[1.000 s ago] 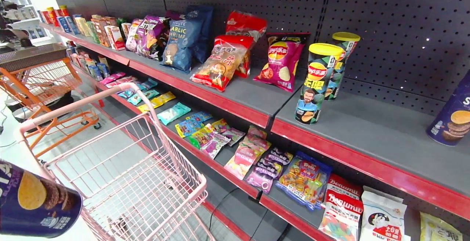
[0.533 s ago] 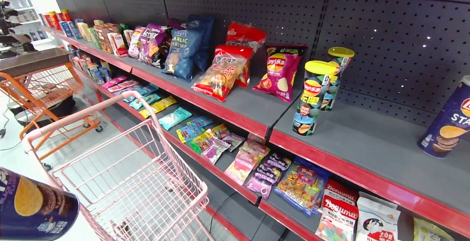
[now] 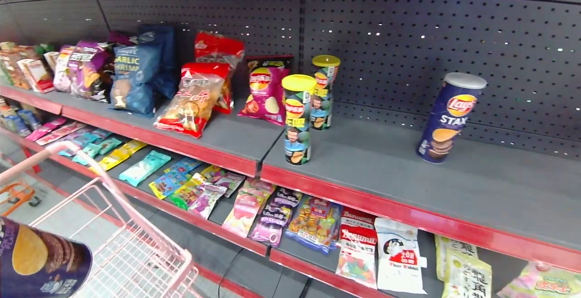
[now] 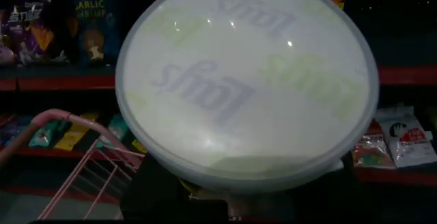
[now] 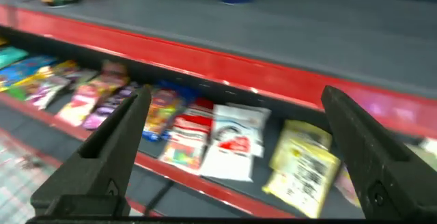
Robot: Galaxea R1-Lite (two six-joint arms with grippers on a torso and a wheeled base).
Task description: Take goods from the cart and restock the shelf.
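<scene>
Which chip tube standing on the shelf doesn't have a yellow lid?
The dark blue tube alone at the right of the grey shelf. Its lid is pale grey; the patterned tube left of it and the one behind that have yellow lids.

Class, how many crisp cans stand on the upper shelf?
3. Front yellow-lidded can and rear yellow-lidded can stand midway along the upper shelf; blue can farther right. Bags may hide others.

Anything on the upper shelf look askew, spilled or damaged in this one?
Nothing spilled or damaged. The red snack bag leans back, its bottom edge near the shelf lip, and the front yellow-lidded canister stands close to that edge; the navy canister stands upright, alone.
</scene>
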